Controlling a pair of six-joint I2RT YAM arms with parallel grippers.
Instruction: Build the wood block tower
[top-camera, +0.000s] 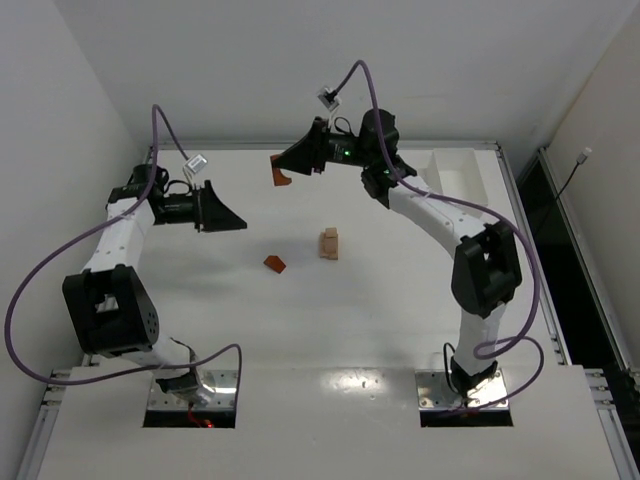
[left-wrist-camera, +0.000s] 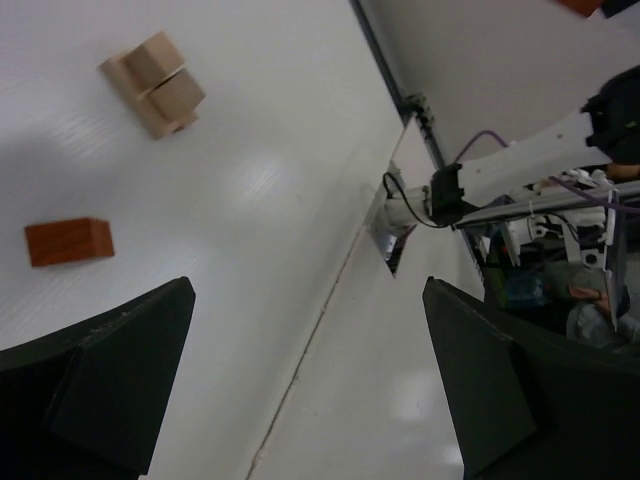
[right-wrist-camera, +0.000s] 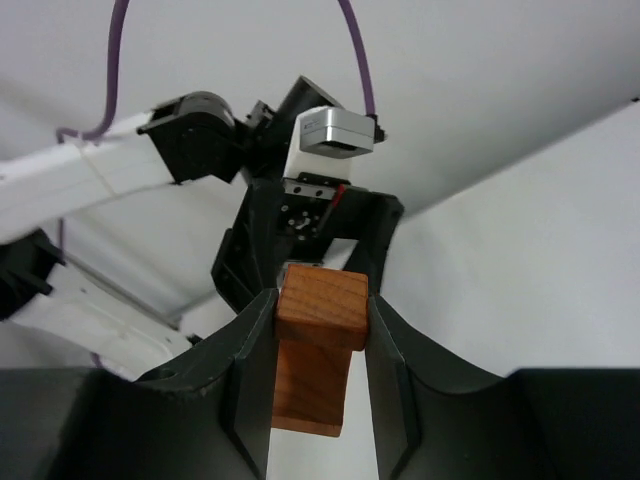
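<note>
My right gripper (top-camera: 284, 166) is raised over the far middle of the table, shut on a reddish-orange wood block (top-camera: 279, 175). In the right wrist view this block (right-wrist-camera: 322, 306) is pinched between both fingers and hangs down below them. The tower (top-camera: 329, 243) is a small stack of tan blocks at mid-table; in the left wrist view the tan stack (left-wrist-camera: 155, 82) lies at the upper left. A second reddish-orange block (top-camera: 274, 263) lies loose left of the tower, also seen as a small orange bar (left-wrist-camera: 68, 241). My left gripper (top-camera: 232, 220) hovers left of both, open and holding nothing (left-wrist-camera: 308, 290).
A white rectangular box (top-camera: 455, 170) stands at the far right of the table. The right arm's white links (top-camera: 430, 215) span the right side. Walls close in behind and to the left. The table's near seam (left-wrist-camera: 300, 370) runs well in front of the left gripper.
</note>
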